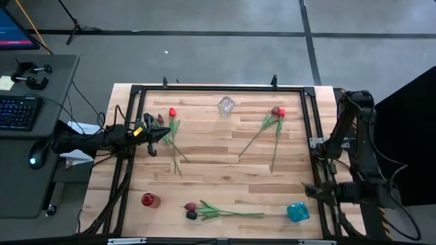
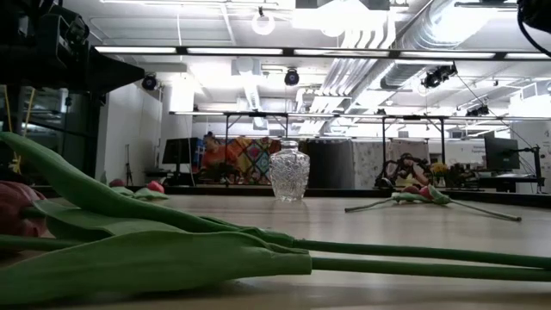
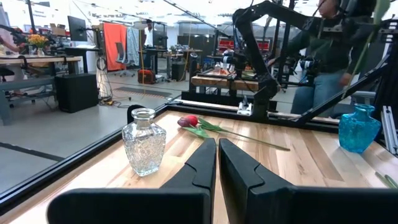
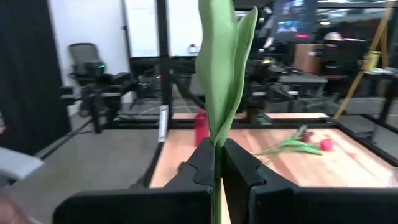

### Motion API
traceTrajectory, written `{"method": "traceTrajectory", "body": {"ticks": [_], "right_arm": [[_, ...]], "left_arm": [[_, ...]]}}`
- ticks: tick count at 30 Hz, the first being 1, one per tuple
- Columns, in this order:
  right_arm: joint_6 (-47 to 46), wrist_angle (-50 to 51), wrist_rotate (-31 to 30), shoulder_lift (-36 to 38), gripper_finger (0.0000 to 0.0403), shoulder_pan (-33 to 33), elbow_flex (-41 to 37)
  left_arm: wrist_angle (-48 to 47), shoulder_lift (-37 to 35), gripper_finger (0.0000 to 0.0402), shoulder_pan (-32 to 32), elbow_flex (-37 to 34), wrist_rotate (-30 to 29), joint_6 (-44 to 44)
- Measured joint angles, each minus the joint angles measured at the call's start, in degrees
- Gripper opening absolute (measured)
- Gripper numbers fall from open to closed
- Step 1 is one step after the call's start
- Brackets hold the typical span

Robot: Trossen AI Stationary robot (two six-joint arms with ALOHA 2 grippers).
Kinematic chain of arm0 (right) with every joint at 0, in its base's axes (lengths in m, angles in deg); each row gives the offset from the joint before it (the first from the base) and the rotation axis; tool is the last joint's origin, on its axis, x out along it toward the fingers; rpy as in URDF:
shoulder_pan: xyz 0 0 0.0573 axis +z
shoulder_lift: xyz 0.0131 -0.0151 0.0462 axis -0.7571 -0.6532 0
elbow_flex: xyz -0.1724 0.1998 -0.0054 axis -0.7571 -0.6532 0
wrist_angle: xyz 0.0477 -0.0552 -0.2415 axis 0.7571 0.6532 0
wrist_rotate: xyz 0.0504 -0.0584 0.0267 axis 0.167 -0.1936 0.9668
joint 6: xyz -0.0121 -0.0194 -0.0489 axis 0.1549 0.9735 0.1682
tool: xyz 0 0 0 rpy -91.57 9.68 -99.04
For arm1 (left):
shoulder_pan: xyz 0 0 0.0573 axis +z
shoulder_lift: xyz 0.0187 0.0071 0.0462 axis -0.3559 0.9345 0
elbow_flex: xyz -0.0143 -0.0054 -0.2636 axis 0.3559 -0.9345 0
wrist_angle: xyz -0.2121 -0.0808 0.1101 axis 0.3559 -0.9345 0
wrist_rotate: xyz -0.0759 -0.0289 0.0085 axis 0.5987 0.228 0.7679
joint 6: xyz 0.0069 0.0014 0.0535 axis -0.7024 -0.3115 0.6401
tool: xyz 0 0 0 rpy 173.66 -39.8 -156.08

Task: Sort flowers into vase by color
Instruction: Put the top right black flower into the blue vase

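Note:
Tulips lie flat on the wooden table in three groups: red and maroon heads at the left [image 1: 170,114], a red and maroon pair at the far right [image 1: 278,111], and dark maroon heads near the front [image 1: 192,209], whose leaves [image 2: 155,250] fill the low view. My left gripper [image 1: 157,133] [image 3: 217,155] is shut and hovers beside the left group's stems. My right gripper [image 4: 217,155], at the table's right edge [image 1: 315,190], is shut on a tulip's green leaf and stem. That tulip's head is out of view. My right gripper pinches a tulip between its two fingers by the green leaf and stem [image 4: 217,134]. The leaf stands upright above the fingers and runs out of the picture's top. The stem shows as a thin green line passing down between the fingers.
A clear cut-glass vase [image 1: 226,105] [image 3: 144,149] stands at the far middle. A red vase [image 1: 150,200] stands at the near left and a blue vase [image 1: 298,212] [image 3: 357,127] at the near right. A black frame [image 1: 218,88] rims the table. A person stands beyond it [image 3: 323,56].

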Motion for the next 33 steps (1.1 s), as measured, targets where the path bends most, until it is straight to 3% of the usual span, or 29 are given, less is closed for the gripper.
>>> {"method": "traceTrajectory", "body": {"ticks": [7,13,16,20,33], "right_arm": [[15.2,-16.1,0.5,-5.5,0.0,2.5,0.0],[31.3,-30.3,13.7,-7.0,0.0,1.3,0.0],[32.3,-31.0,18.2,-7.5,0.0,1.1,0.0],[32.3,-31.2,18.6,-8.5,0.0,1.1,0.0],[30.4,-31.3,14.6,-13.7,0.0,-1.5,-0.2]], "left_arm": [[0.0,0.0,0.0008,0.0,0.0,0.0,0.0],[0.0,0.0,0.0008,0.0,0.0,0.0,0.0],[0.0,0.0,0.0008,0.0,0.0,0.0,0.0],[0.0,0.0,0.0008,0.0,0.0,0.0,0.0],[0.0,0.0,0.0008,0.0,0.0,0.0,0.0]]}}
